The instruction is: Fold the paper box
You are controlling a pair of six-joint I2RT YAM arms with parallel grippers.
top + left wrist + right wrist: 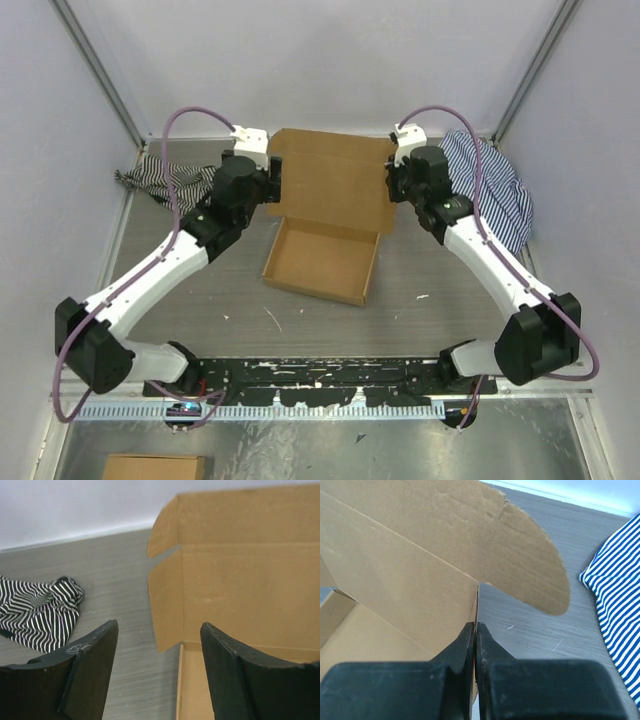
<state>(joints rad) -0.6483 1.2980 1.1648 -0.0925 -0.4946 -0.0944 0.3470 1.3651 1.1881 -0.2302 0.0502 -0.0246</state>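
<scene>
Grey table — carries paper box, black-striped cloth, blue-striped cloth.

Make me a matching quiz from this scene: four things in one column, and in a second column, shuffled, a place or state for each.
Column one:
1. left gripper
2. right gripper
3. black-and-white striped cloth
4. blue-and-white striped cloth

Column two:
A. lies to the right of the paper box
B. open, empty, near the box's left flap
C. lies to the left of the box
D. shut on the box's right flap

Pairs: 1-B; 2-D; 3-C; 4-A.
</scene>
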